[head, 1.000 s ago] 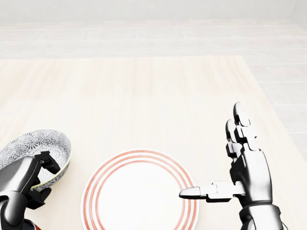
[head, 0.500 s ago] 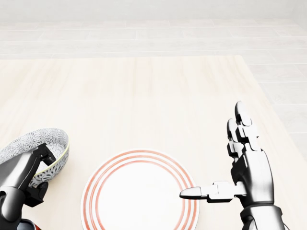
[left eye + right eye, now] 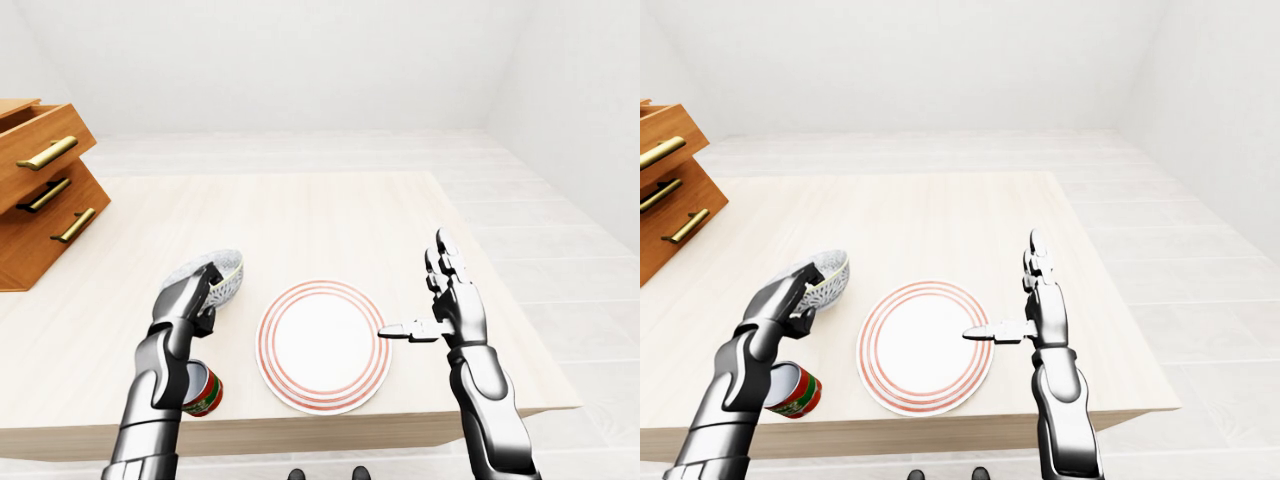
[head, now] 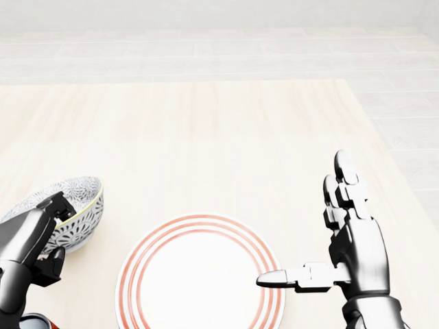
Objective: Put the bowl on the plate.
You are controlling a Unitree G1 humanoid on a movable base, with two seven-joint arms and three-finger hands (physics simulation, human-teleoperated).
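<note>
Patterned bowl [image 4: 79, 212] seemingly pinched by the left hand [image 4: 31, 236], just left of the plate [image 4: 199, 274]; right hand [image 4: 357, 240] spread.

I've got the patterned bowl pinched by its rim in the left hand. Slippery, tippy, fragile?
The grey floral-patterned bowl looks rigid and glazed, so it may slip in the left hand, which grips only one side of the rim. Held off-centre and tilted, it will likely rotate. It looks ceramic, so probably chips if dropped onto the red-ringed white plate.
</note>
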